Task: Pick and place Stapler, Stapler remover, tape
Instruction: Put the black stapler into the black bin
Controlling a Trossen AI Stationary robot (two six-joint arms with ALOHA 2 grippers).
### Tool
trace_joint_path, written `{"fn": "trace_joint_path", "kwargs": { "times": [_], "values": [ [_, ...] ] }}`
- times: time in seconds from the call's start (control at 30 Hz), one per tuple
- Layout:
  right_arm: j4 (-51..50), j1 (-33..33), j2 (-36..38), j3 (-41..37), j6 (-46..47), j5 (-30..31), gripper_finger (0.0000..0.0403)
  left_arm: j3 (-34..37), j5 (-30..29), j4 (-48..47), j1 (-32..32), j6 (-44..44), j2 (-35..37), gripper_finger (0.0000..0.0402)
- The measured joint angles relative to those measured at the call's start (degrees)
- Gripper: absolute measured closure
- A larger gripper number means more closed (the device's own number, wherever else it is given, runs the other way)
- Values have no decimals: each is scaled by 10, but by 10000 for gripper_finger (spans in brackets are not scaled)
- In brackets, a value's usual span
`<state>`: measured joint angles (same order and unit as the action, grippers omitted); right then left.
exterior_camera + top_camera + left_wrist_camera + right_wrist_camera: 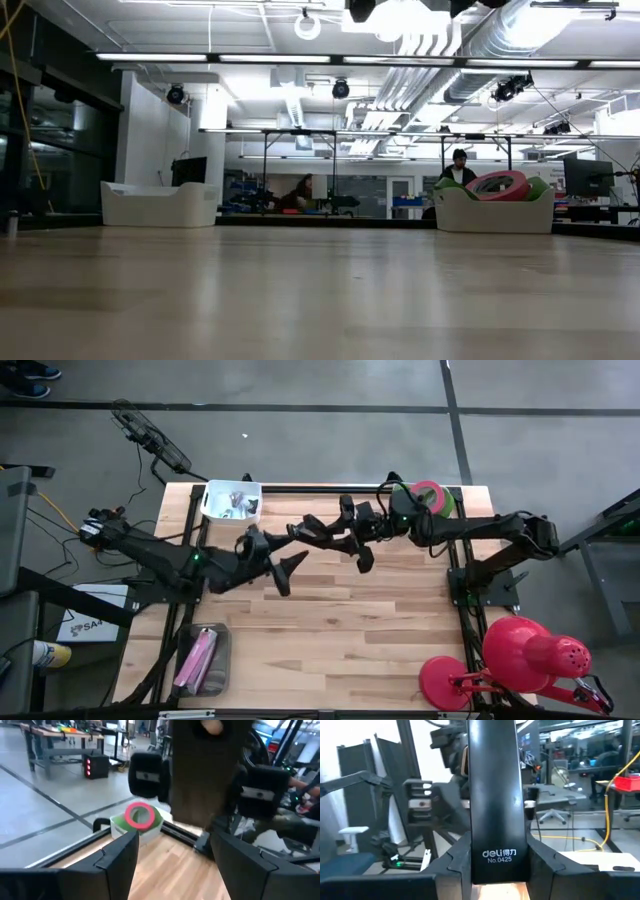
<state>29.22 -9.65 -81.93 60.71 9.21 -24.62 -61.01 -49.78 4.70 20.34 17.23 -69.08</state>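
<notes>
Stapler (496, 795) first: our right tool (495, 870) has it pinched between its two fingers, jaws drawn in tight against the black body, which stands up on end in the right wrist view with its printed label facing us. In the high view that tool (352, 540) hangs over the middle of the worktop (330, 630), well above the wood. Our left tool (283, 568) sits just beside it, jaws spread wide and holding nothing; in its own wrist view the fingers (115, 855) frame the dark stapler (200, 770) directly ahead.

We judge this to be a hand-over in mid-air. To do it well, we should keep the right tool steady and bring the left forward until its fingers bracket the free end of the stapler, then close before the right lets go. Grabbing too near the right fingers risks a clash.

Tape rolls (427, 497) lie in the bin at the far right corner; the white bin (232, 500) at the far left holds small items we cannot make out.
</notes>
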Motion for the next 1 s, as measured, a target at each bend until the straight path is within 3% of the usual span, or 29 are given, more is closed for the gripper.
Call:
{"fn": "trace_joint_path", "kwargs": {
  "times": [0.33, 1.0],
  "values": [
    [-2, -33, 0, 0, 0, -35, 288, 0, 130, 92, -44, -58, 0, 156],
    [29, -13, -14, 0, 14, -33, 288, 0, 104, 115, -56, -101, -1, 156]
  ]
}}
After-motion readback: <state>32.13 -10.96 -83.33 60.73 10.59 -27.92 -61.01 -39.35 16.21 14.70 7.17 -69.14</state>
